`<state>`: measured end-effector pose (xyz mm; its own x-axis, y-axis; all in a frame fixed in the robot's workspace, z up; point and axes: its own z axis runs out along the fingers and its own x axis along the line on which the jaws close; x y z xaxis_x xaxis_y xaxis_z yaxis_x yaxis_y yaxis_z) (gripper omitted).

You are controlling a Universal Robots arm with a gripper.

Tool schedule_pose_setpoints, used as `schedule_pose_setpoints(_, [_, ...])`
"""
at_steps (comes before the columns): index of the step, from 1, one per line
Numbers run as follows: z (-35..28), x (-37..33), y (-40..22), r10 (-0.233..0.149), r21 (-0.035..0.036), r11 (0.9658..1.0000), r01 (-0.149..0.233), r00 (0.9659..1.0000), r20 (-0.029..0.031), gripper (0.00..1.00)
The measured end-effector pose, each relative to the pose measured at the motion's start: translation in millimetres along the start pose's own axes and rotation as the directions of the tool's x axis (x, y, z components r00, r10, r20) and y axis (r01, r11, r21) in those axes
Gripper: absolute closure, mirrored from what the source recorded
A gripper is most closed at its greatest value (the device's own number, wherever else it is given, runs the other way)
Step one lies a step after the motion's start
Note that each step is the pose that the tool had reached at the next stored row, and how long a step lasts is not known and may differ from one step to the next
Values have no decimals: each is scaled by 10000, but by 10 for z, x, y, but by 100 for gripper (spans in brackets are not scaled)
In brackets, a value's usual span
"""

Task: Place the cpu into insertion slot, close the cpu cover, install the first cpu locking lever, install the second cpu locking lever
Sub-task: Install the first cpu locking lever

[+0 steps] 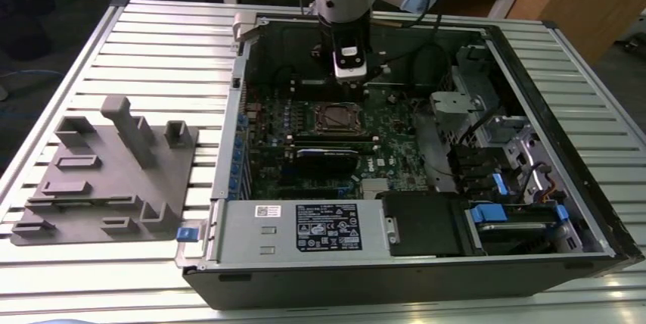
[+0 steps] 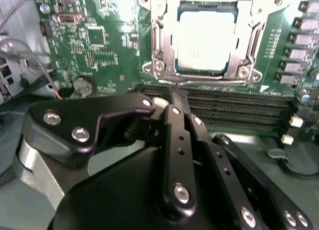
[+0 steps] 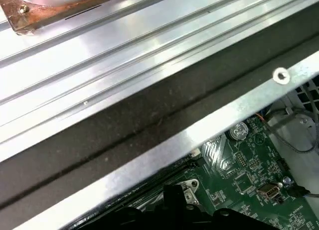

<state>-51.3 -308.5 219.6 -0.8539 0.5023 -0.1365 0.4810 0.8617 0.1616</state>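
Observation:
The cpu (image 2: 204, 38), a square chip with a silver-grey top, lies in the insertion slot (image 1: 338, 117) on the green motherboard. The silvery cpu cover (image 2: 159, 41) lies flat around it, and the chip shows through its square cut-out. A thin metal lever rod (image 2: 209, 81) runs along the socket edge closest to my fingertips. My gripper (image 2: 175, 98) is shut with nothing seen between its black fingers (image 2: 172, 135). Its tip is just off that socket edge, over the long memory slots (image 2: 234, 108). In the exterior view the gripper (image 1: 349, 80) hangs inside the open case, just behind the socket.
The open computer case (image 1: 227, 150) lies on a slatted metal table (image 1: 151, 51). A grey fixture block (image 1: 111, 172) stands at the exterior view's left. Inside are a black card (image 1: 325, 161), a power supply (image 1: 302, 225), drive cages (image 1: 504, 157) and cables. The case rim (image 3: 199, 135) crosses the first wrist view.

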Motion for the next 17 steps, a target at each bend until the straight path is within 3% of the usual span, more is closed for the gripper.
schedule_pose_setpoints(3, [1, 0, 0, -3, 17, 10000, 3, 10000, -1, 89])
schedule_pose_setpoints(4, [1, 0, 0, -11, 98, 10000, 11, 10000, -18, 89])
schedule_pose_setpoints(9, [5, 0, -1, -114, 773, 9969, 114, 9999, 0, 89])
schedule_pose_setpoints(10, [6, 0, -1, -122, 815, 9966, 121, 9999, 5, 89])
schedule_pose_setpoints(17, [6, 0, -1, -124, 826, 9965, 123, 9999, 9, 89])
